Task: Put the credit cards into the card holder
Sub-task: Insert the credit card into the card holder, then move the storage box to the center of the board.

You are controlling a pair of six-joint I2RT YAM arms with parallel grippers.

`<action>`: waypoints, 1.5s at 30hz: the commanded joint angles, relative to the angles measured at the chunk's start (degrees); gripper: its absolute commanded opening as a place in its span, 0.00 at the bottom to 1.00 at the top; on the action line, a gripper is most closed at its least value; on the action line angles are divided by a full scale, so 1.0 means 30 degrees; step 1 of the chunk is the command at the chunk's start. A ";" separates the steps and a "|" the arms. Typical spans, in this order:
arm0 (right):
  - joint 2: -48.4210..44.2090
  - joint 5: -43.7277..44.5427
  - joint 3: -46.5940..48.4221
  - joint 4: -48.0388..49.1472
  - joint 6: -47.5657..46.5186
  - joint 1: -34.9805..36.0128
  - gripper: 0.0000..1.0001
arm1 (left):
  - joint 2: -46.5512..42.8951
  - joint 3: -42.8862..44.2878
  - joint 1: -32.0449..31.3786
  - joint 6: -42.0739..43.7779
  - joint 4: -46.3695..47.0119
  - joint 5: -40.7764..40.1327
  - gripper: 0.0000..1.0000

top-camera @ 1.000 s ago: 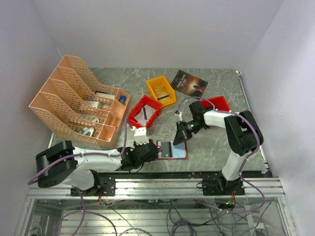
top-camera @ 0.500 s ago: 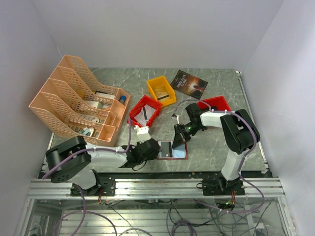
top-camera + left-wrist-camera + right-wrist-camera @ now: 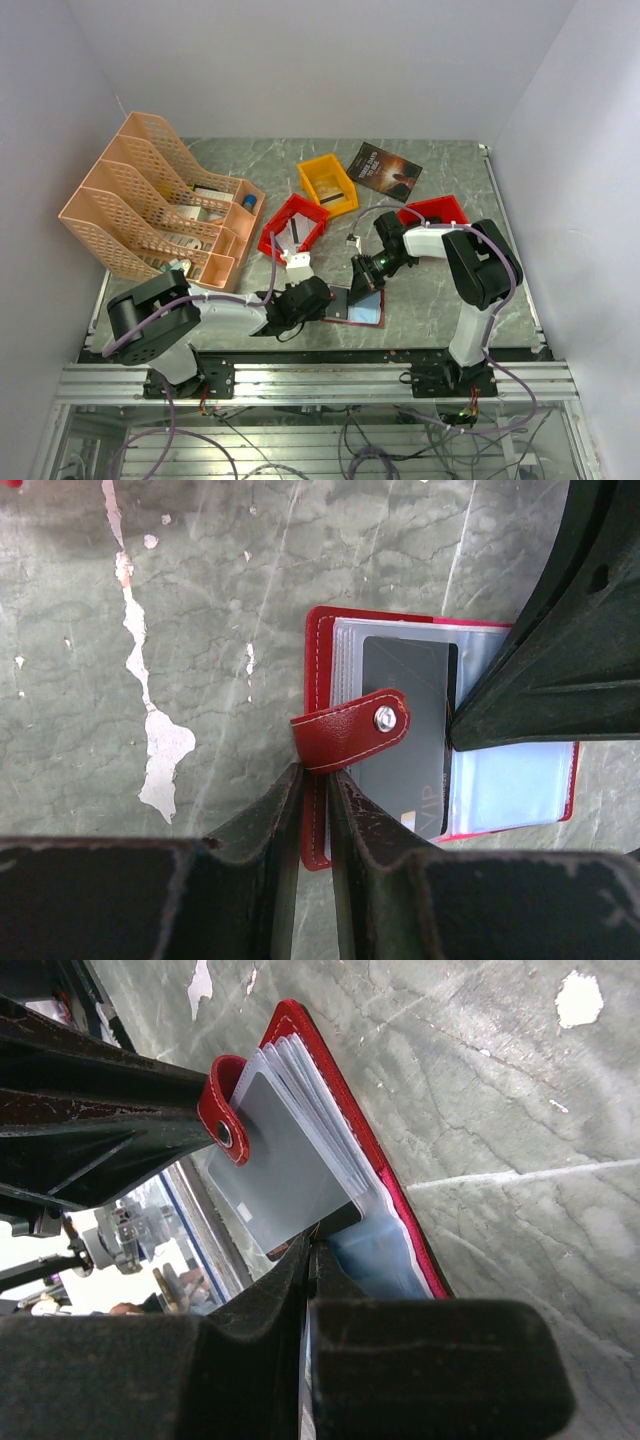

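I have the card holder [image 3: 358, 306] lying open on the tabletop [image 3: 415, 312], at the lower centre of the overhead view, just ahead of the arm bases. My left jaws are pinched on the red edge of its cover, just below the snap tab [image 3: 350, 728]. My right jaws are closed on the edge of a dark grey credit card [image 3: 405, 720], which lies against the clear pockets with one corner under the tab. A red bin [image 3: 293, 225] sits further up the frame.

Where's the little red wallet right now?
Top view: the card holder lies open at the near edge of the table, between the left gripper and right gripper.
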 commanded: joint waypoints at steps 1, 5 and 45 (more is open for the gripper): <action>0.0512 -0.0501 0.0517 0.0110 -0.0214 0.0294 0.00 | 0.0992 0.0371 -0.0023 0.0196 0.0404 0.1748 0.27; 0.0095 -0.0357 0.0698 -0.0082 -0.0504 0.0287 0.00 | 0.0771 0.0359 -0.0023 0.0168 0.0140 0.1614 0.27; -0.9589 -0.0664 0.2515 0.0855 -0.6899 -0.3610 0.28 | -0.9532 -0.1862 0.1777 0.4100 0.1807 0.1630 0.67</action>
